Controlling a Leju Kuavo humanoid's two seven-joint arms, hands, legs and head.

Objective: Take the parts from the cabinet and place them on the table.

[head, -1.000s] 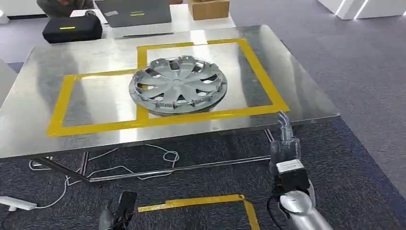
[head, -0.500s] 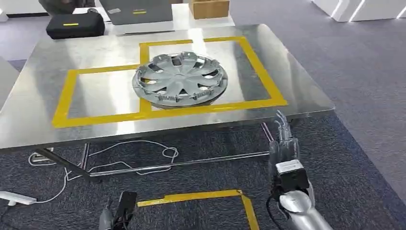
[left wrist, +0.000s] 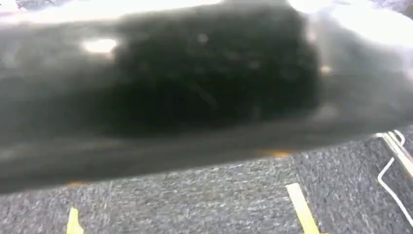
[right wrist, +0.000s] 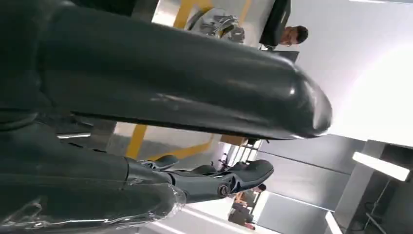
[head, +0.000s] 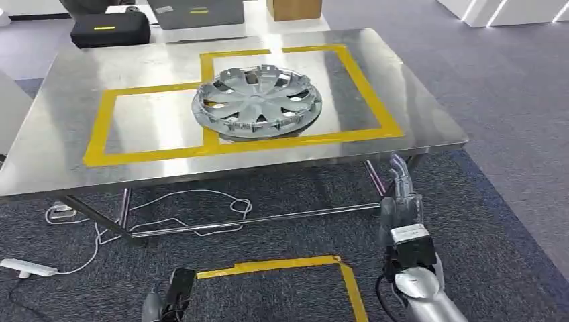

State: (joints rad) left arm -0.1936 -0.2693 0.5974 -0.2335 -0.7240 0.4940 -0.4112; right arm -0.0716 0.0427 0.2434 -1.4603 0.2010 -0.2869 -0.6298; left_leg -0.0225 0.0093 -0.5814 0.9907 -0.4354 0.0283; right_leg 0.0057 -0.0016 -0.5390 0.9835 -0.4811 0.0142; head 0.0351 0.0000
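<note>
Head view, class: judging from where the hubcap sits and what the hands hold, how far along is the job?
Done: one silver hubcap lies on the steel table, straddling the yellow tape. In hand: nothing; the right hand hangs open below the table edge. Left: whether more parts wait in the cabinet cannot be told.

You're in a robotics lab or test hall set up like an open office. Grey carpet floor (head: 510,100) all round, yellow tape marks (head: 282,266) stuck on it at 6 o'clock. Steel work table (head: 60,154) at 12 o'clock, with yellow taped zones (head: 100,127) on top. Loose white cable (head: 201,201) and a power strip (head: 23,268) on the carpet under the table at 9 o'clock. Behind the table at 11 o'clock a black equipment case (head: 111,30), a grey box (head: 201,12), a cardboard box (head: 293,8). Right wrist view shows a person (right wrist: 294,35) by pale walls and a strip light (right wrist: 382,165).
</note>
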